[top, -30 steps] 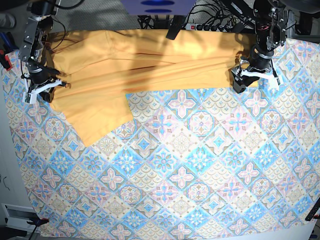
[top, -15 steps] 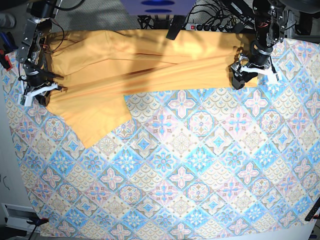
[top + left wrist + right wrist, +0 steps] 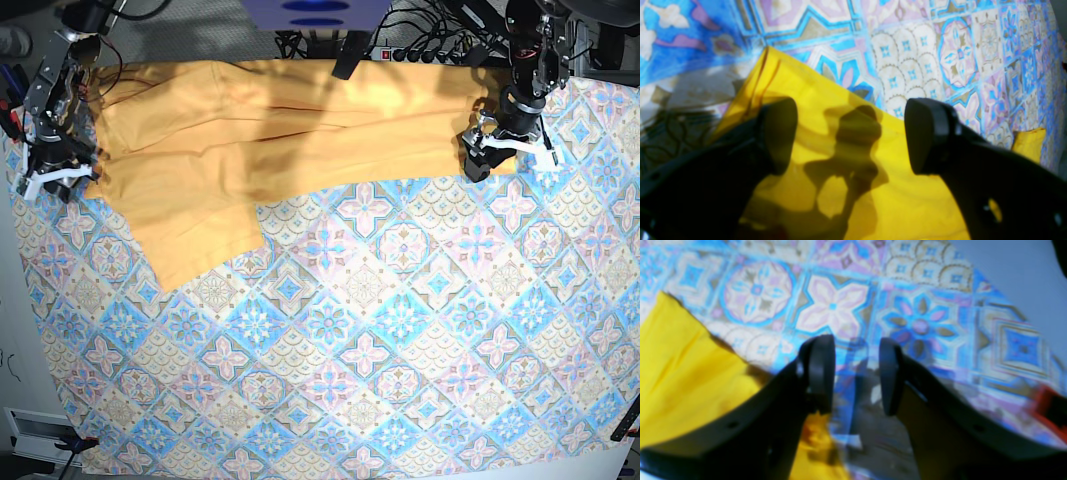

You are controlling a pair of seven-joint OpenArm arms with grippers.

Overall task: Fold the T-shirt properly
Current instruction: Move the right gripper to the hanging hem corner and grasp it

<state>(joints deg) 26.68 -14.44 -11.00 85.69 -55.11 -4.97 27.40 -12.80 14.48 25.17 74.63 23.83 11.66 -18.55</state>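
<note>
Presently, right gripper [image 3: 47, 182] at nine o'clock: jaws part-open, empty, beside the T-shirt [image 3: 250, 130]. T-shirt lay across twelve o'clock on the patterned cloth [image 3: 400, 330]. Left gripper [image 3: 508, 150] at two o'clock: wide, holding nothing. Step judged: release after spreading; next, regrasp for folding.

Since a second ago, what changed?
The right pincer let go of the T-shirt, opened, and drew back off its end toward the cloth's edge. The shirt's band shifted slightly that way. The left pincer stayed open over the other end.
</note>
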